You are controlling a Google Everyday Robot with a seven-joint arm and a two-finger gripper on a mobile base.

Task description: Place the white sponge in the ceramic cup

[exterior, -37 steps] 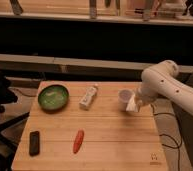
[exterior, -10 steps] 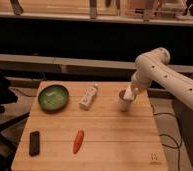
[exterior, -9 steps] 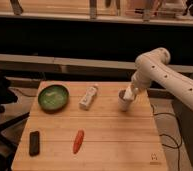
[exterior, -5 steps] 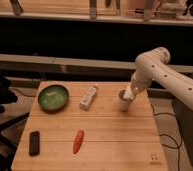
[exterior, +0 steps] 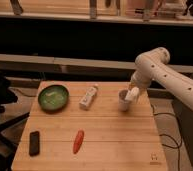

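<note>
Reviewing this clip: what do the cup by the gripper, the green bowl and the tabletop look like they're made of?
The ceramic cup, beside the gripper, looks like glazed ceramic: plain white, smooth, thick-walled. The green bowl has a soft sheen, so glazed ceramic or plastic; I can't tell which. The table looks like light wood, with plank lines along its top.

No words or numbers can be read. The white bottle [exterior: 88,96] on the tabletop [exterior: 110,140] has a label, but it is too blurry to read. The hand [exterior: 131,95] is just to the right of the ceramic cup [exterior: 124,101].
</note>
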